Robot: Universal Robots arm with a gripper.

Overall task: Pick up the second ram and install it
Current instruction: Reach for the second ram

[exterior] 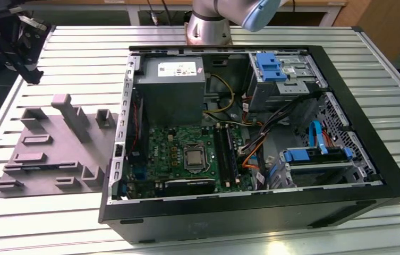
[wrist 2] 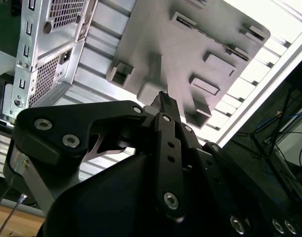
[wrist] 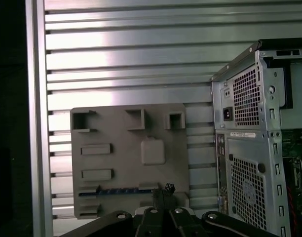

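Working the pick-up step, with nothing lifted yet. Starting at the exterior view's left: seeing the pale grey tray [exterior: 51, 154] lying on the slatted counter [exterior: 44, 223], just beside the open computer case [exterior: 256, 212]. Finding the second ram [wrist: 116, 190] in the first wrist view, lying flat in a slot along one edge of that tray, as a thin dark strip with a bluish sheen. Hanging the end effector [wrist: 163, 193] above the tray, near that strip but apart from it, drawn narrow and gripping nothing. Judging a grasp here to be calling for spreading wide, lining up with the stick and descending squarely, so thin a board probably slipping under a skewed pinch. Moving rightward in the exterior view: noting the motherboard [exterior: 178, 154] inside the case, with the memory slots [exterior: 224, 151] just beside the processor [exterior: 195, 156]. Making out a white label [exterior: 178, 69] on the power supply [exterior: 168, 98], its print being too small for reading.
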